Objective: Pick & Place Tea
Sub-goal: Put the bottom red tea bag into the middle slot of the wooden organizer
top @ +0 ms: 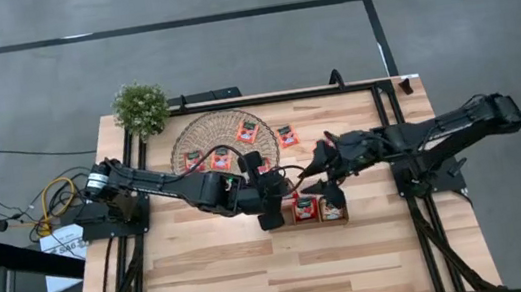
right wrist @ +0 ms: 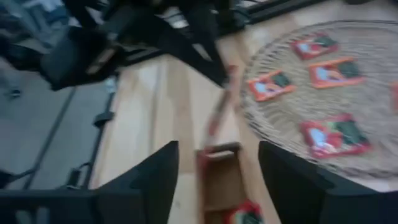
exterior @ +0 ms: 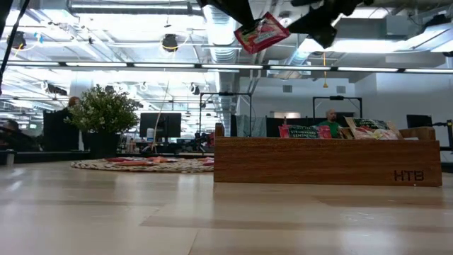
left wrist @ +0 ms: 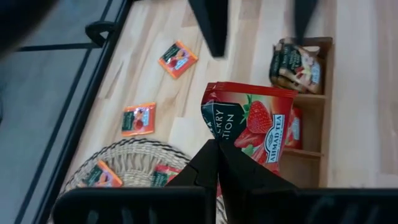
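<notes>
The left gripper (left wrist: 219,163) has its fingers pinched shut on the lower edge of a red strawberry tea sachet (left wrist: 249,129), which hangs in the air above the wooden tray (exterior: 327,161), over its end compartment nearest the round woven mat (top: 201,139); the low view shows the sachet well clear of the tray's top edge. The right gripper (right wrist: 217,171) hovers well above the tray with its jaws spread wide and nothing between them. As for progress, the tray already holds tea: the high view shows sachets standing in the two compartments farther from the mat (top: 317,209), and the low view shows their tops above the tray wall (how many are packed in each I cannot tell). The compartment nearest the mat looks bare in the right wrist view, and the held sachet seems bound for it, but the step in hand is a handover to the right gripper, which has not yet gripped the sachet. Much is left: about five red sachets lie on the mat (top: 247,131), and two more (top: 286,135) lie on the table beside the mat. A small potted plant (top: 141,108) stands at the table corner beyond the mat, away from the work. I judge the task under way, but short of halfway.
</notes>
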Tool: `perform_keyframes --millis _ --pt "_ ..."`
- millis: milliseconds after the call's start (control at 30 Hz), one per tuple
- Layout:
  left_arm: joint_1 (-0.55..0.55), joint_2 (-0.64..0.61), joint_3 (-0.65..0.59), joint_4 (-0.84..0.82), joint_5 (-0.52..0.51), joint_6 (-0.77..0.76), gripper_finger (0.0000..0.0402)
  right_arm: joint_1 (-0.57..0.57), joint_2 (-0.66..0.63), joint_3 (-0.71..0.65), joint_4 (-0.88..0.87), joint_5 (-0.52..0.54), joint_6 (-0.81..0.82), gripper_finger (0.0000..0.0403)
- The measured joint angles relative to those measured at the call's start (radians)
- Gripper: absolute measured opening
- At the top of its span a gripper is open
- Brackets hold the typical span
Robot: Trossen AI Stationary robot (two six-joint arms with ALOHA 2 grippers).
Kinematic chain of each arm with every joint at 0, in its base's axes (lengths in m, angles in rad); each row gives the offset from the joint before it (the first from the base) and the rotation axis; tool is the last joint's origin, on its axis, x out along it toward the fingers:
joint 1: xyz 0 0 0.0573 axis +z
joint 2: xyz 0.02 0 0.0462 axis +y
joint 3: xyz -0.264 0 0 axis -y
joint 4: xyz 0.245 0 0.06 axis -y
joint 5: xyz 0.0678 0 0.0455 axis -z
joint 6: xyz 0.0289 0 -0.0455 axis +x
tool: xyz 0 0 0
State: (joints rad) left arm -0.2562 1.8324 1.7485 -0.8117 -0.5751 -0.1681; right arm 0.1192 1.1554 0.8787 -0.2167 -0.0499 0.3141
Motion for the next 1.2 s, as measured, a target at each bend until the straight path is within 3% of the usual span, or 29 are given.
perform_keyframes --millis 133,367,1000,1200 --pt "0.002 0.0 0.0 -0.028 -0.025 -0.001 0.0 -0.021 0.031 0.0 0.069 -0.031 0.0 0.0241" --pt "0.001 0.0 -0.001 -0.031 -0.024 -0.001 0.0 -0.037 0.045 0.0 0.135 -0.032 0.0 0.0244" --pt "0.001 0.0 -0.001 0.076 -0.022 0.012 0.0 -0.089 0.06 -0.001 0.138 -0.03 0.013 0.0244" --pt "0.007 0.0 -0.001 0.104 -0.023 0.022 0.0 -0.089 0.081 -0.002 0.143 -0.033 0.019 0.0219"
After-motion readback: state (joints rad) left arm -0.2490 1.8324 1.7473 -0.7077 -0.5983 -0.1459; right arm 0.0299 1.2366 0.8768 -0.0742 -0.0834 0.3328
